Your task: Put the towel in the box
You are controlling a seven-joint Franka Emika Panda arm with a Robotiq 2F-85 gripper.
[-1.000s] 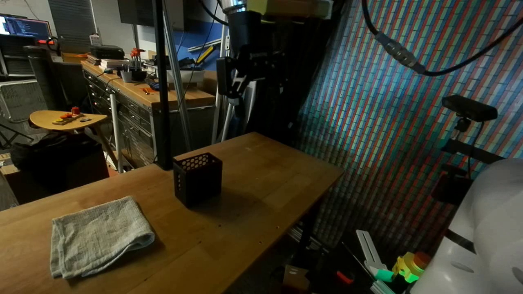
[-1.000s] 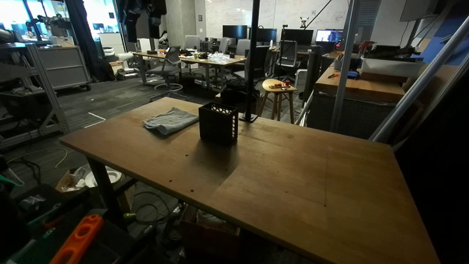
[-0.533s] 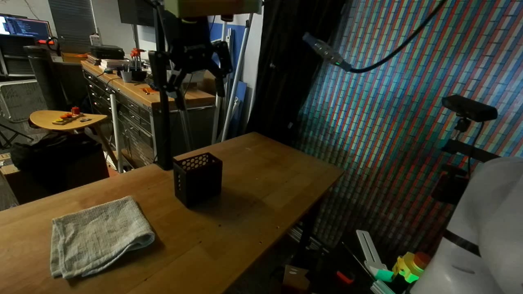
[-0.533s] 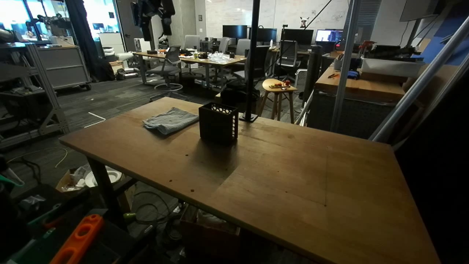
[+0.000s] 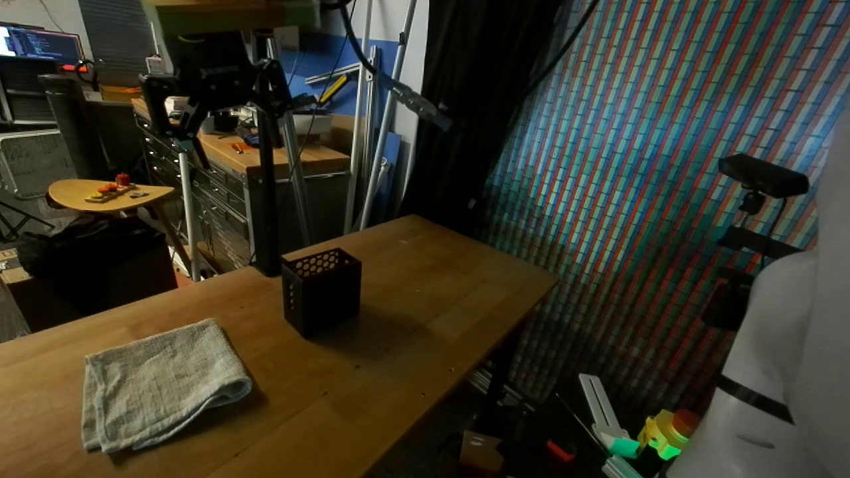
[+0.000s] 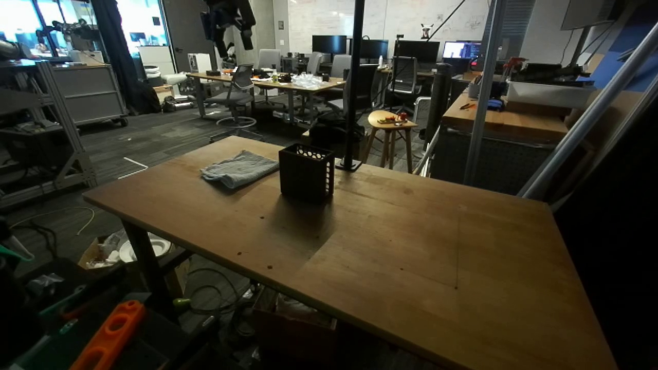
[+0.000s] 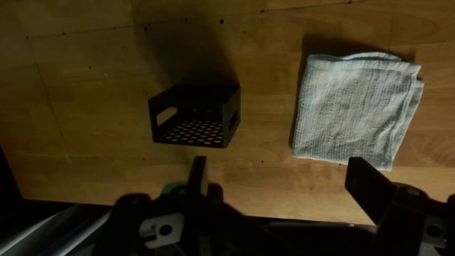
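A folded light grey towel point(image 5: 163, 385) lies flat on the wooden table. It also shows in an exterior view point(image 6: 240, 169) and in the wrist view point(image 7: 352, 113). A black box point(image 5: 323, 295) with honeycomb holes stands upright beside it, open at the top. The box also shows in an exterior view point(image 6: 306, 173) and in the wrist view point(image 7: 208, 94). My gripper point(image 7: 277, 160) is open and empty, high above the table. In the wrist view one fingertip overlaps the towel's lower edge and the other is below the box. The gripper also shows in both exterior views point(image 5: 236, 143) point(image 6: 235, 50).
A black upright pole point(image 6: 354, 87) is fixed at the table's edge close behind the box. The wooden table point(image 6: 411, 246) carries the towel and box. A wooden stool point(image 5: 109, 192) and a workbench point(image 5: 305, 158) stand beyond the table.
My open gripper has swept left in an exterior view, past the box toward the towel's side. It has shifted right in an exterior view. The towel and box have not moved.
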